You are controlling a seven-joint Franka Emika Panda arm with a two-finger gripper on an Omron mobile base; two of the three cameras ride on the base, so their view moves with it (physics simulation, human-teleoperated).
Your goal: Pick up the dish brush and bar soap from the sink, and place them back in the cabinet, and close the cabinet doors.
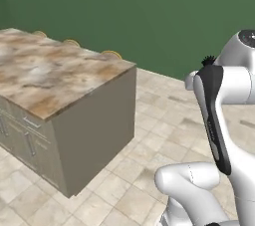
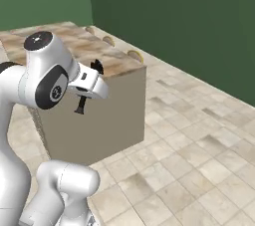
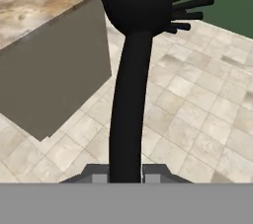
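One dish brush [image 3: 129, 94] is showing, all black, and the gripper [image 3: 125, 177] is clamping it – jaws closed tight on the lower end of the thin handle, w/ the bristly head sticking out away from the hand, over the tiled floor [image 3: 197, 119]. In the right base view the brush [image 2: 96, 66] is poking up above the hand as a small black tuft, w/ a dark bit hanging below the hand at approx the table's side; the handle btwn them is being hidden by the white hand. In the left base view just the bristle tips [image 1: 208, 60] are peeking over the arm, the rest being covered by the arm's dark panel. One table [image 1: 55, 78] is sitting nearby – an island w/ a marbled brown-and-cream top and plain grey-beige sides, its left part being cut off by the frame edge. On its front face some drawer fronts w/ grey bar handles [image 1: 30, 143] are showing, too small to count for sure. Along the far edge of the top, three small rounded yellowish things [image 1: 110, 54] are peeking up; can't tell what they are. A dark green wall [image 1: 149, 11] is standing behind.
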